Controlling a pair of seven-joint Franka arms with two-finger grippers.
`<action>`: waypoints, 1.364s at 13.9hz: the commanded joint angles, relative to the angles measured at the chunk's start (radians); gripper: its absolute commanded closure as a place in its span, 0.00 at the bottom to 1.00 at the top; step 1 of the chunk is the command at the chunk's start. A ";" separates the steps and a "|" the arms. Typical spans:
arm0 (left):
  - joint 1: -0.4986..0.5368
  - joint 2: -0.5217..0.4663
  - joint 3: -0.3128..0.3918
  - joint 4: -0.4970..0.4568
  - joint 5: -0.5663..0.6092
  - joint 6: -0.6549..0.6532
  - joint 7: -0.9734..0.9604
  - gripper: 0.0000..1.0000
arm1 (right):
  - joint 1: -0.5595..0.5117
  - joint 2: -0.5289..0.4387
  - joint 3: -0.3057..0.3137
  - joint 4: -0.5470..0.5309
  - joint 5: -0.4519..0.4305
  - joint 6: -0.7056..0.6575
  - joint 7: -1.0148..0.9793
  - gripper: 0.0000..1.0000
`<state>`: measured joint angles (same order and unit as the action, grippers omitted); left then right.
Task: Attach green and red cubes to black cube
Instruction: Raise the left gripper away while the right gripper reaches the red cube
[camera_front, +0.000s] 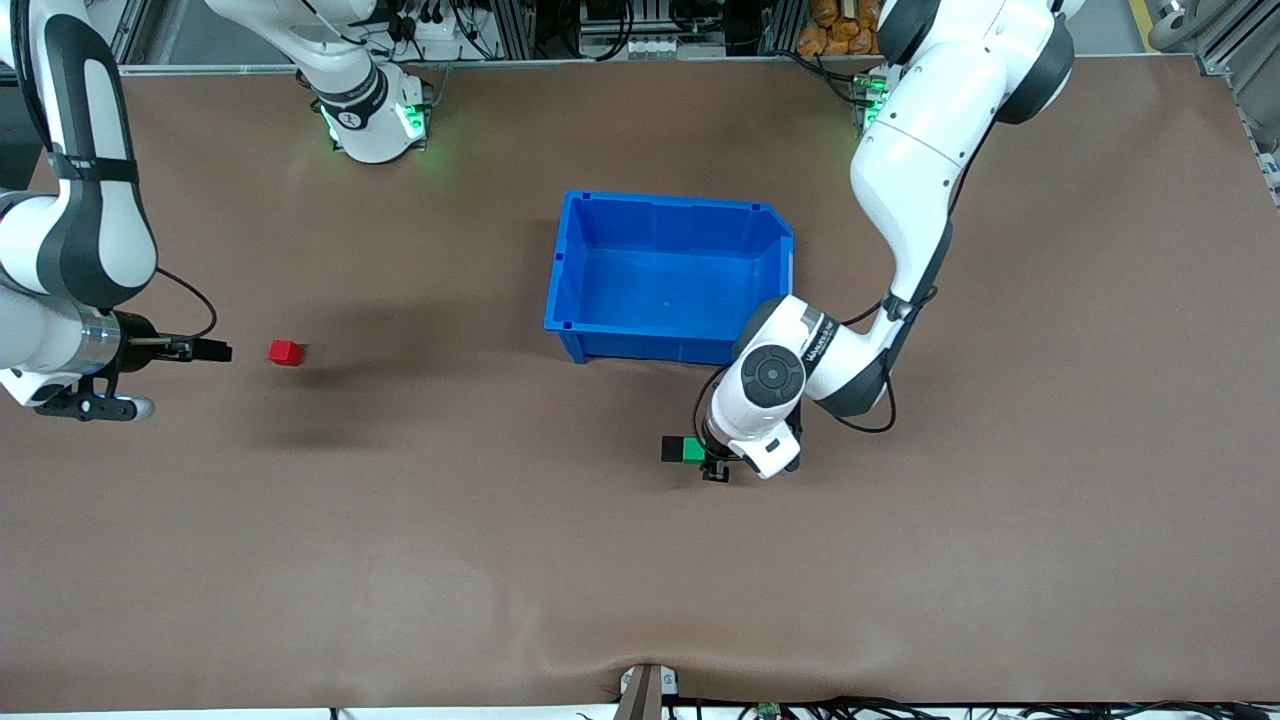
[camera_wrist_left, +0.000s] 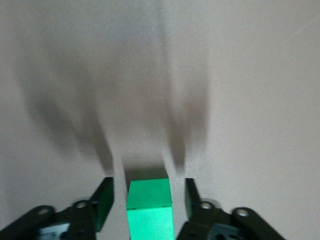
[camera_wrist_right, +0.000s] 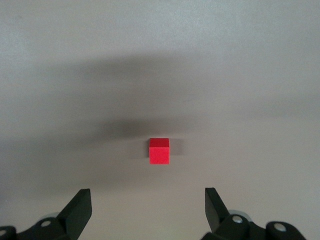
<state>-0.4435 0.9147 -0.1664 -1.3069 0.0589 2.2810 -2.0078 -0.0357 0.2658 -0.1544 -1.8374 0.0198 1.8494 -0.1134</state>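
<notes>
The green cube (camera_front: 692, 450) sits on the table against the black cube (camera_front: 670, 449), just nearer the front camera than the blue bin. My left gripper (camera_front: 704, 457) is open and straddles the green cube (camera_wrist_left: 149, 210), with a gap on each side between the cube and the fingers (camera_wrist_left: 103, 197). The black cube does not show clearly in the left wrist view. The red cube (camera_front: 285, 352) lies alone toward the right arm's end of the table. My right gripper (camera_front: 214, 350) is open and empty, a short way from the red cube (camera_wrist_right: 159, 151) and pointing at it.
A large blue plastic bin (camera_front: 568, 270) stands in the middle of the table, close to the left arm's wrist. The brown table mat (camera_front: 480, 560) spreads around the cubes.
</notes>
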 joint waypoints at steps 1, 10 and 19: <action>0.014 -0.069 0.002 -0.002 0.022 -0.101 0.093 0.00 | 0.000 -0.014 0.004 -0.031 0.005 0.040 0.003 0.00; 0.147 -0.322 0.002 -0.040 0.024 -0.406 0.702 0.00 | -0.003 -0.010 0.004 -0.074 0.003 0.116 0.003 0.00; 0.395 -0.537 0.001 -0.031 0.024 -0.557 1.352 0.00 | -0.003 -0.002 0.004 -0.140 0.003 0.208 0.004 0.00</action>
<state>-0.1107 0.4448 -0.1565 -1.2992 0.0674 1.7314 -0.7503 -0.0348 0.2722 -0.1544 -1.9437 0.0193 2.0233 -0.1133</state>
